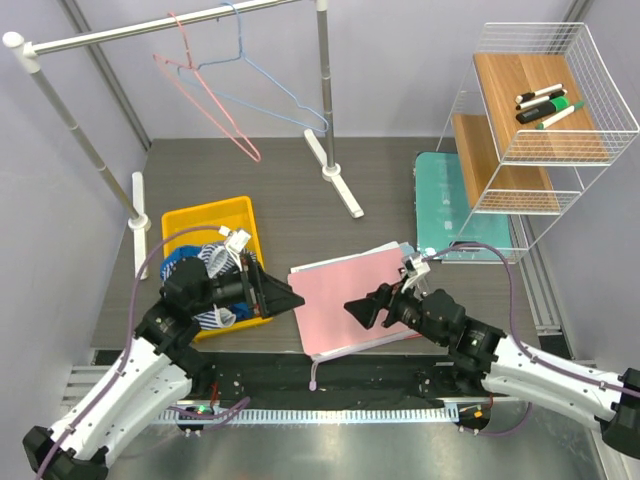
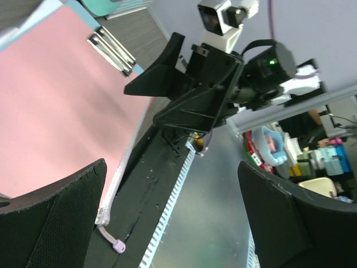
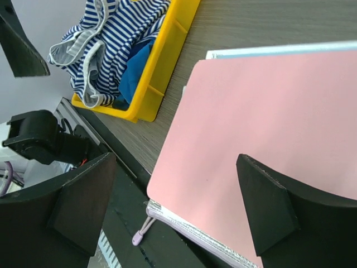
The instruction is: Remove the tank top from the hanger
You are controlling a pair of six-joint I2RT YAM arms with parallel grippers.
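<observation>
Top external view: both arms crouch low at the table's near edge, the left gripper (image 1: 285, 297) and right gripper (image 1: 358, 308) pointing toward each other with jaws open and empty. The striped tank top (image 1: 208, 258) lies crumpled in the yellow bin (image 1: 205, 212), its long axis unclear.

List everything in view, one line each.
clothes rail: one, silver, rear left
pink hanger: one, pink, bare, hanging on the rail
blue hanger: one, blue, bare, hanging on the rail
bin: one, yellow, left side of the table
striped garment: one, navy and white, in the bin
blue cloth: one, blue, in the bin under the stripes
folder: one, pink, table centre
mat: one, teal, under the shelf
wire shelf: one, white with wooden boards, right
markers: several, black and green, top shelf
left gripper: one, black, open, beside the bin
right gripper: one, black, open, over the folder
</observation>
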